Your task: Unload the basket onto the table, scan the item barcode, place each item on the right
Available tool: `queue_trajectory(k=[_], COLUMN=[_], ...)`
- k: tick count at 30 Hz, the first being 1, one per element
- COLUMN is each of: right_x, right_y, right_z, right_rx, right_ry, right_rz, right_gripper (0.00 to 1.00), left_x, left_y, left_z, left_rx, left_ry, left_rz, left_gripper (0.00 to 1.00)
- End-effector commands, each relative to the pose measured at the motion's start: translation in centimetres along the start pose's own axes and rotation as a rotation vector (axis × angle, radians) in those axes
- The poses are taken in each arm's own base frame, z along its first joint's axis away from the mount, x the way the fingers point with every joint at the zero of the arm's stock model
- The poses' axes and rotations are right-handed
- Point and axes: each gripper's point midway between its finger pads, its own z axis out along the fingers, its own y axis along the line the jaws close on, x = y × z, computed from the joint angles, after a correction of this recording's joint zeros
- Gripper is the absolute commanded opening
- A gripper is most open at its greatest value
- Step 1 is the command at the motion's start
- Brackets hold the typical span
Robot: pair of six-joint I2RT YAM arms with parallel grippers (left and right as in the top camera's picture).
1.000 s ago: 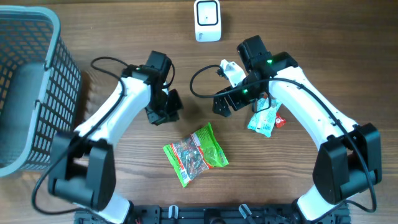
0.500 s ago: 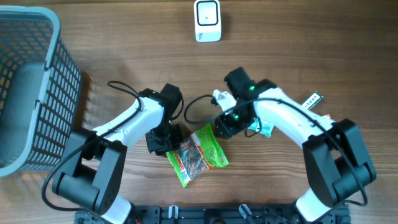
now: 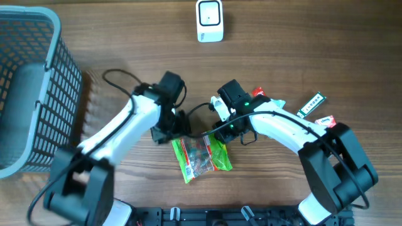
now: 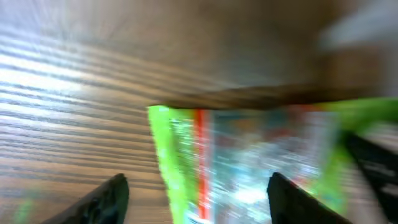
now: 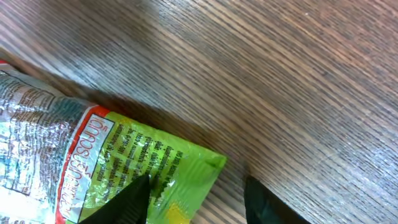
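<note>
The item, a green snack packet (image 3: 202, 160), lies flat on the wood table near the front edge. Its barcode does not show in any view. My left gripper (image 3: 178, 134) is at the packet's upper left corner. In the blurred left wrist view its fingers stand wide apart with the packet's (image 4: 249, 162) green edge between them. My right gripper (image 3: 221, 135) is at the upper right corner. In the right wrist view the jaws are open around the packet's (image 5: 93, 162) corner, one finger (image 5: 127, 199) on the foil, the other (image 5: 270, 202) on bare wood. The white scanner (image 3: 209, 21) stands at the far edge.
A grey mesh basket (image 3: 38, 94) fills the left side. To the right of my right arm lie small items: a teal packet (image 3: 269, 104), a red one (image 3: 259, 93), a green stick (image 3: 312, 103) and a red-and-white sachet (image 3: 324, 120).
Both arms moved in to the green packet. The left gripper went from shut to open; the right jaws narrowed. The right arm left the small items, which now show. The packet turned slightly.
</note>
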Motion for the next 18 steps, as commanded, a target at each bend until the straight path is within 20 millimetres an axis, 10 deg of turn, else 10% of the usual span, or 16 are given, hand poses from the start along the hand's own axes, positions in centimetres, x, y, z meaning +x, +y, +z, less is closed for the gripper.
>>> queue_trajectory(k=[1,6,11,18], right_x=[0.8,-1.0,2.1,5.1], right_y=[-0.7,1.3,2.1,4.3], right_z=[0.0,-2.8,-3.7,-2.4], right_rx=[0.043,-0.029,-0.059,-0.207], right_ry=[0.057,0.071,0.209,0.284], right_rz=[0.017,0.022,0.096,0.197], right_gripper=[0.50,0.69,0.95,0.86], left_x=[-0.5,0.4,1.3,1.1], left_y=[-1.3,-0.1,0.6,0.6], left_z=[-2.9,0.1,4.2,6.7], left_rx=[0.058,-0.021,-0.054,-0.069], left_ry=[-0.077,-0.027,0.011,0.031], left_rz=[0.019,0.030,0.030,0.042], left_gripper=[0.17,0.11,0.14,0.17])
